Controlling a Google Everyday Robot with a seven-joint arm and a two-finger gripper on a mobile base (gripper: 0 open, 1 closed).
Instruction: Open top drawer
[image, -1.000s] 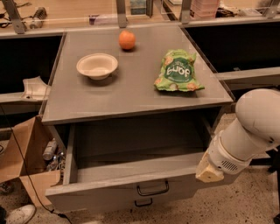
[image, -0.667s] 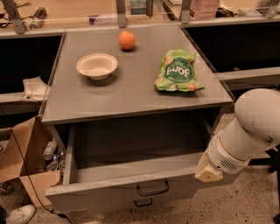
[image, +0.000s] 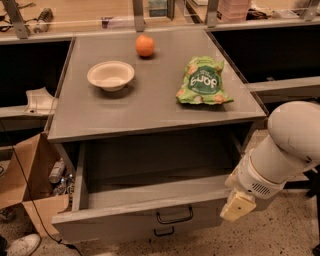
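Top drawer (image: 116, 223) is pulled well out below the table (image: 150, 107); claw (image: 238, 205) sits at its near right corner, wide open.

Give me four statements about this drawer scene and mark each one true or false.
1. The top drawer stands pulled out. True.
2. The bowl sits inside the drawer. False: it rests on the cabinet top.
3. The gripper is at the drawer's right front corner. True.
4. The green chip bag lies left of the bowl. False: it lies to the bowl's right.
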